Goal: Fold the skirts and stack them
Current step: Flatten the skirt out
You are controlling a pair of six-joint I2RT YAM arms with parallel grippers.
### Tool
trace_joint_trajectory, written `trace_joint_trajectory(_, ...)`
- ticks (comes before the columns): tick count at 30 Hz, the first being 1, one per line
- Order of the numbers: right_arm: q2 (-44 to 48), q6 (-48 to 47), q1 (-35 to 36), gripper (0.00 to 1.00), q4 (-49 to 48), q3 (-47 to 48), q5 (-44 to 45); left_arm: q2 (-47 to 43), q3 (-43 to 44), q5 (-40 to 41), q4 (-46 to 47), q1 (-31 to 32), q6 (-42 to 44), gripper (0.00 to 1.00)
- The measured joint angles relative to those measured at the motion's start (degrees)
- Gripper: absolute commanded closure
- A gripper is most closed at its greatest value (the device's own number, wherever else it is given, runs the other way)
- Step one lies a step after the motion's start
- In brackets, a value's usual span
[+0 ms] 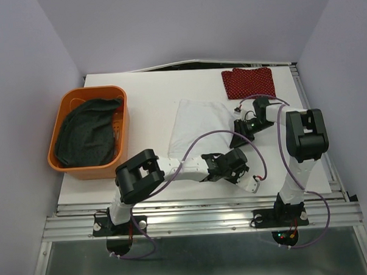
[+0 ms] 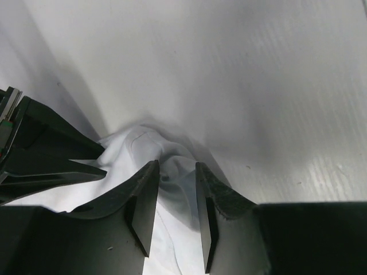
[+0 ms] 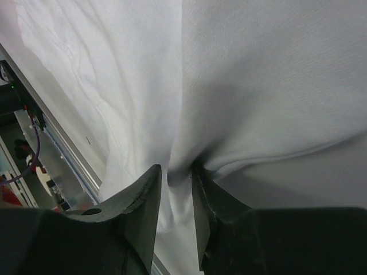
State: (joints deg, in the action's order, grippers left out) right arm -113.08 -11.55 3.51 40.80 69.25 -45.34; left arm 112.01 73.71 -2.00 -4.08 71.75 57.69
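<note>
The white skirt (image 1: 198, 121) lies spread in the middle of the table. My left gripper (image 1: 237, 170) is low at its near right part, and in the left wrist view the left gripper (image 2: 177, 166) is part open around a puckered bunch of the white skirt (image 2: 137, 146). My right gripper (image 1: 239, 137) sits just behind it. The right wrist view shows the right gripper (image 3: 176, 169) part open around a fold of the white skirt (image 3: 241, 86), with creases pulling into the jaws. The red dotted skirt (image 1: 248, 81) lies folded at the back right. The dark grey skirt (image 1: 86, 132) is bunched in the basket.
An orange plastic basket (image 1: 117, 94) stands at the table's left side. Purple cables (image 1: 202, 140) loop over the cloth between the arms. The table's metal front rail (image 3: 63, 143) shows left of the right gripper. Walls close in on the table at the left, right and back.
</note>
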Motion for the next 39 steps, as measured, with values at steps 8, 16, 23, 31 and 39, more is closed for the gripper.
trace_joint_trajectory(8,0.0,0.0,0.3,0.66,-0.3,-0.1,1.2,0.0,0.0,-1.3,-2.9,-3.5,0.8,0.55)
trace_joint_trajectory(16,0.0,0.0,0.3,0.67,-0.3,-0.1,1.4,0.0,0.5,-3.2,-7.1,-5.9,2.6,0.94)
trace_joint_trajectory(23,0.0,0.5,0.3,0.69,-0.5,-0.1,1.8,-0.3,2.0,-5.5,-8.9,-5.8,2.0,1.0)
trace_joint_trajectory(31,-0.1,1.1,0.3,0.69,-0.5,-0.1,1.9,-7.5,5.7,-13.9,-14.0,-2.5,-0.3,0.92)
trace_joint_trajectory(39,-0.3,1.1,0.7,0.54,1.0,0.0,1.2,-9.8,4.6,-17.7,-14.6,-0.5,-4.7,0.46)
